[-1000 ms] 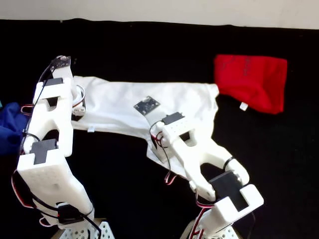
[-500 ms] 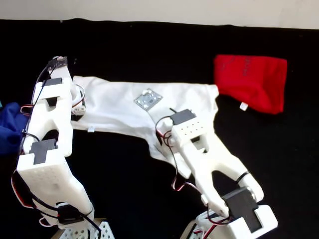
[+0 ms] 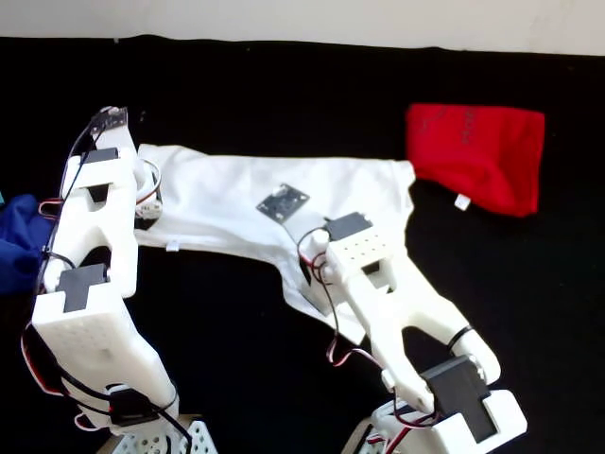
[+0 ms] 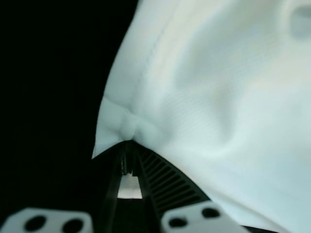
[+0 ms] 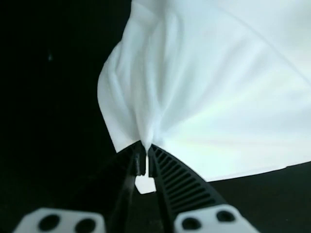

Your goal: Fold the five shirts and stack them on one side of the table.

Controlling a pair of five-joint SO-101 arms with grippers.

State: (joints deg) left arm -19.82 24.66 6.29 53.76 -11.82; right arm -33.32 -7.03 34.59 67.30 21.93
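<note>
Pinching the white shirt (image 3: 227, 199) with both of my grippers, I have it held at two places along its near edge. My left gripper (image 4: 129, 147) is clamped on a small bunched fold at the hem, close to a corner of the cloth that stands out against the black table (image 3: 284, 95). From the fingertips the fabric spreads away in a smooth, lightly creased sheet. My right gripper (image 5: 146, 148) is likewise closed tight on the cloth, its two ribbed fingers (image 5: 177, 182) pressed together with a peak of gathered fabric caught between them, and pleats fan out from that pinch. From above, the white shirt lies stretched sideways across the middle of the table, one end just beside my left arm and the other reaching the red shirt (image 3: 477, 156). A narrower flap of it runs toward the near side of the table and passes under my right arm. The red shirt sits folded into a compact block at the far right, touching the white shirt's corner, with a small white label (image 3: 461, 200) showing at its near edge. A blue shirt (image 3: 17, 241) lies bunched at the left edge of the table, just beside my left arm and partly hidden by it, apart from the white shirt.
</note>
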